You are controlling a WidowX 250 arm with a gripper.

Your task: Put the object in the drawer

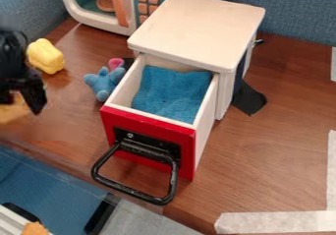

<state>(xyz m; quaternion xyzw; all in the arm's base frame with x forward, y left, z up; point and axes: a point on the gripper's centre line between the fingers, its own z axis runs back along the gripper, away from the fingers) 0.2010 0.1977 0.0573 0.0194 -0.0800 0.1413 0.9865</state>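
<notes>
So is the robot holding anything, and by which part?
I can't tell. The black gripper is right by a yellowish thing at the left edge, but a hold can't be made out.

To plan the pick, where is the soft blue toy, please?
In the camera view, the soft blue toy sits on the wooden table, left of the open red-fronted drawer.
</notes>
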